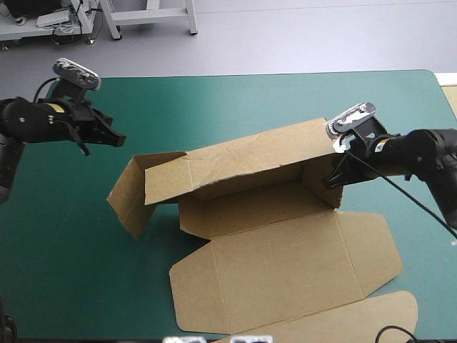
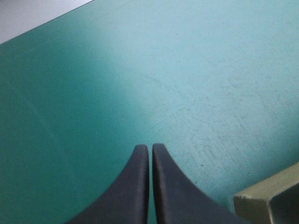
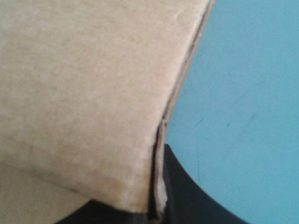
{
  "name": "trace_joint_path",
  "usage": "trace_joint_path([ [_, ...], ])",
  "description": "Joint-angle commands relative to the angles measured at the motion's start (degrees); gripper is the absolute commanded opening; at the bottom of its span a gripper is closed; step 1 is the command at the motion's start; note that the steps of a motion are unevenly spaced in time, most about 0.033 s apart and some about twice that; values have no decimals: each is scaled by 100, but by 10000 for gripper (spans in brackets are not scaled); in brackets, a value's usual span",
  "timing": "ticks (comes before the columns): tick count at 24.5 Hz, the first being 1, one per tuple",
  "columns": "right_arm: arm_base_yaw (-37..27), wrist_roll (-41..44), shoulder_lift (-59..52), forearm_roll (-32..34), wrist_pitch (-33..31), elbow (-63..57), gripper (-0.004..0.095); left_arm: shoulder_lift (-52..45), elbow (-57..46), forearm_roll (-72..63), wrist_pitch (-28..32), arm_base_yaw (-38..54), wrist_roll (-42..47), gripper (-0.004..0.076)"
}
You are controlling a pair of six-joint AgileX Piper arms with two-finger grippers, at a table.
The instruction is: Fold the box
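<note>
The brown box (image 1: 285, 264) lies mid-table with its wide lid panel flat toward the front. Its long back wall (image 1: 250, 161) is raised and leans, and a side flap (image 1: 132, 193) stands at its left end. My right gripper (image 1: 333, 179) is at the wall's right end, shut on the board's edge; in the right wrist view the box (image 3: 93, 93) fills the left side. My left gripper (image 1: 118, 139) hovers beyond the box's left end, apart from it, shut and holding nothing (image 2: 150, 148). A box corner (image 2: 271, 198) shows beside it.
A rounded flap of brown board (image 1: 357, 321) reaches the table's front edge. Bare teal-green cover (image 1: 64, 243) lies left of the box and along the far edge (image 1: 250, 93).
</note>
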State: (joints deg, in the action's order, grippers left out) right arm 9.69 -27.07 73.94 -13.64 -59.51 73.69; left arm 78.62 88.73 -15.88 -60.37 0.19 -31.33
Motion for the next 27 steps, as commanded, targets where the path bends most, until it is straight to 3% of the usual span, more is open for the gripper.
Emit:
trace_joint_path([
  [1, -3, 249, 586, 158, -913, 518, -18, -301, 152, -570, 25, 559, -125, -8],
  [6, -3, 370, 1731, 173, -1194, 1476, -18, -313, -29, -572, -378, 803, -125, -9],
  [14, -3, 634, 3475, 173, -1194, 3664, -18, -292, -271, -943, -322, 803, -139, -9],
  [17, -3, 517, 3776, 132, -1194, 4151, -18, -292, -271, -1022, -293, 803, -127, -9],
  [21, -3, -424, 3796, -324, -1194, 4297, -18, -292, -271, -1091, -290, 803, -127, -9],
  [24, -3, 45, 3796, -430, -1014, 4300, -16, -292, -271, -1117, -359, 803, -127, -9],
  [25, -3, 148, 3796, -374, -1003, 4300, 6, -292, -271, -1117, -359, 803, -127, -9],
  [27, -3, 148, 3796, -219, -1040, 4300, 184, -292, -271, -1203, -359, 803, -127, -9],
])
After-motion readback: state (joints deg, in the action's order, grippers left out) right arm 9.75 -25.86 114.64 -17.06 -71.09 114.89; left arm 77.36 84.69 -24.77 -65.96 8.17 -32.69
